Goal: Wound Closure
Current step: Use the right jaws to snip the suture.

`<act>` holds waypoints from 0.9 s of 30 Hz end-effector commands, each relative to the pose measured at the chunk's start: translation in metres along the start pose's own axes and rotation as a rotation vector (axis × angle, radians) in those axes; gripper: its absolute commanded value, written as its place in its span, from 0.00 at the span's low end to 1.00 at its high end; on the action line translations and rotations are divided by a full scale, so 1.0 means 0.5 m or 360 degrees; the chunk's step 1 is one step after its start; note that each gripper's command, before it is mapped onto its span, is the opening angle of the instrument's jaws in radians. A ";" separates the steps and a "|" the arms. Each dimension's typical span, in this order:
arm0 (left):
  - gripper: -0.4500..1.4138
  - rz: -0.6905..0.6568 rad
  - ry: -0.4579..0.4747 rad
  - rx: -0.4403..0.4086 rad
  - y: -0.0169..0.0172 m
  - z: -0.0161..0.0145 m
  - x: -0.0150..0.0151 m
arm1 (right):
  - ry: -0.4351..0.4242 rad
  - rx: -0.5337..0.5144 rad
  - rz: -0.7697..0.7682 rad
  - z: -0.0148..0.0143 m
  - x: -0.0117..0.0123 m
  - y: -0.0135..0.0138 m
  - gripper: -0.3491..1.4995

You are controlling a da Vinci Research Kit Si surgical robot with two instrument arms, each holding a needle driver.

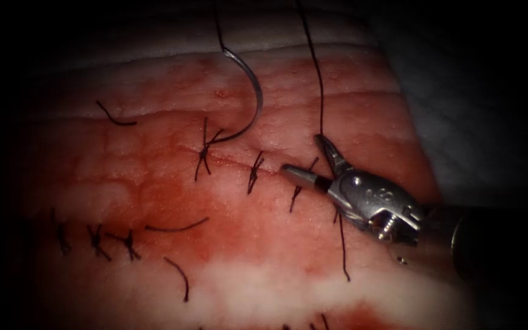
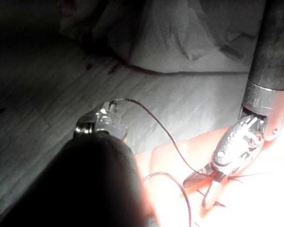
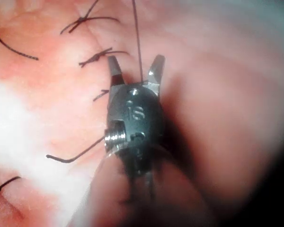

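- The right claw (image 1: 304, 160) reaches in over the tissue (image 1: 154, 201) with its jaws spread wide; one jaw points toward the cut (image 1: 233, 164), the other tilts up and away from it.
- A thread (image 1: 320, 85) runs straight up from between the spread jaws; the right wrist view shows it passing through the gap (image 3: 138, 47), and whether it touches either jaw cannot be told. The right claw pinches nothing.
- The left claw (image 2: 102, 120) holds the thread (image 2: 156, 123) at its tip; its jaws look pressed together on it.
- The needle (image 1: 253, 101) lies free above the cut, gripped by neither claw. Its long axis stands roughly upright, the curve bulging to the right; its lower end reaches down-left to the knot (image 1: 204, 150) on the cut, and its upper end points up, where thread leaves it.
- Whether the needle's lower end is in the tissue cannot be told.
- More stitches (image 1: 255, 172) cross the cut between that knot and the right claw.
- Cut ends of thread (image 1: 177, 228) lie loose below the cut, on red fluid (image 1: 172, 195).
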 end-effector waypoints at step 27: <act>0.00 0.0047 0.0043 -0.0002 0.0034 0.0001 0.0048 | -0.0036 -0.0043 -0.0077 0.0018 0.0018 0.0003 0.35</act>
